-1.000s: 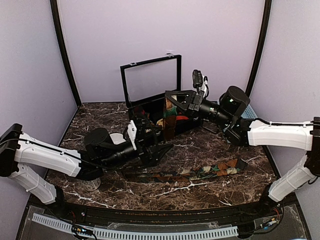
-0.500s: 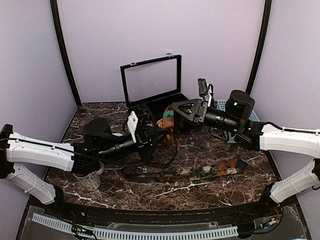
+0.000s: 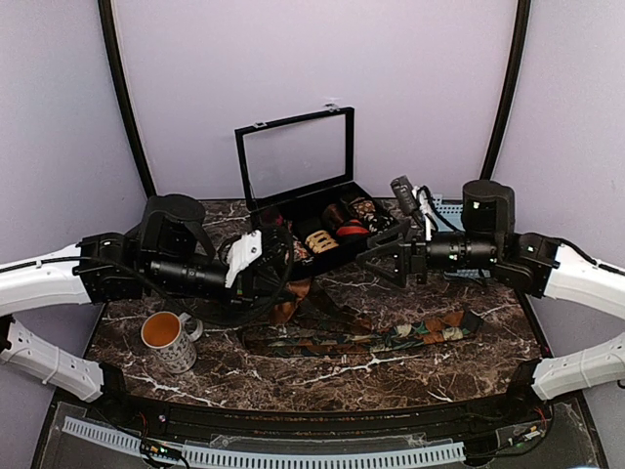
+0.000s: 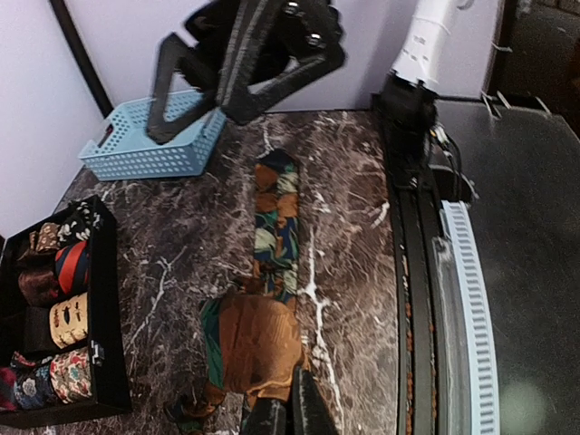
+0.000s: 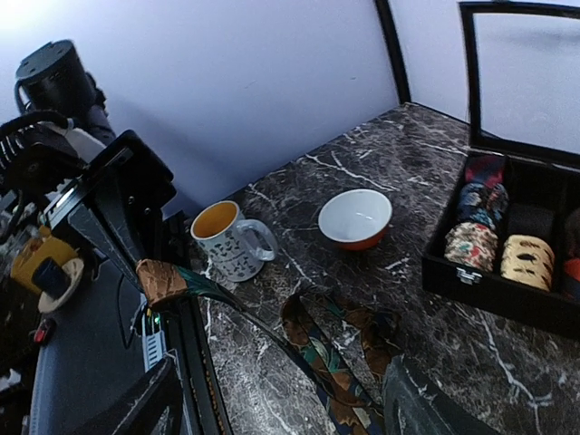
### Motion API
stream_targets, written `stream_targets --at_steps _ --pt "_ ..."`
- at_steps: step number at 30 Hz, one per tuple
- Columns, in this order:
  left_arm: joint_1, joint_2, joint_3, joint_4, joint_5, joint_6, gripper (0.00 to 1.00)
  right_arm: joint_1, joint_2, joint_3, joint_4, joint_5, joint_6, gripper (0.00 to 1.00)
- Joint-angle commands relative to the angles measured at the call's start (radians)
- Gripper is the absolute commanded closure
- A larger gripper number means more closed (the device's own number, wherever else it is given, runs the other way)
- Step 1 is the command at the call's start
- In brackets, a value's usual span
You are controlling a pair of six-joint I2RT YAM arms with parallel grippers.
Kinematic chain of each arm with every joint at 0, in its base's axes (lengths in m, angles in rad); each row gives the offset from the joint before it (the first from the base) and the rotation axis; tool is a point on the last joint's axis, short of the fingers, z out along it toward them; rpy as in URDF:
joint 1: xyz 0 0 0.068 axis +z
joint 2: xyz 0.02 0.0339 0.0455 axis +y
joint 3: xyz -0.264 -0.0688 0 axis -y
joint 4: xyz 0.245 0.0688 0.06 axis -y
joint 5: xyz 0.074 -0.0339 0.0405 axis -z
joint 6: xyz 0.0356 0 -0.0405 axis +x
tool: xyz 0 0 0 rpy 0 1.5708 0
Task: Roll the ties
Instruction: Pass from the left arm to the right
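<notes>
The tie (image 3: 391,339) is dark green and brown camo with orange patches, on a dark marble table (image 3: 449,366) with white veins. Mug (image 3: 168,342) lower left is white with dark specks, orange inside. The basket (image 4: 136,159) is light blue.

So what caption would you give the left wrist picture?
Left gripper pinches the folded end of a camouflage tie, its length trailing across the marble table.

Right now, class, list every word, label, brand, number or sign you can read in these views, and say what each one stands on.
No text can be read in any view.
On the mug: dark printed marks, a pattern, not letters.
On the white tabs atop the black box lid: too small to tell if anything is printed.
On the tie: coloured patches only, no label showing.
</notes>
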Motion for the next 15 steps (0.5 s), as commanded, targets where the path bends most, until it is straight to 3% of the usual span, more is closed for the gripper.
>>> stream_targets --at_steps 1,8,15 --pt "-0.015 -0.077 0.056 -0.255 0.137 0.192 0.97 0.042 0.103 0.101 -0.014 -0.179 -0.180 0.26" --pt "-0.031 -0.003 0.168 -0.445 0.148 0.294 0.97 0.158 0.304 0.256 -0.087 -0.283 -0.223 0.31" --pt "-0.044 -0.027 0.152 -0.401 0.142 0.342 0.98 0.228 0.420 0.367 -0.123 -0.377 -0.200 0.33"
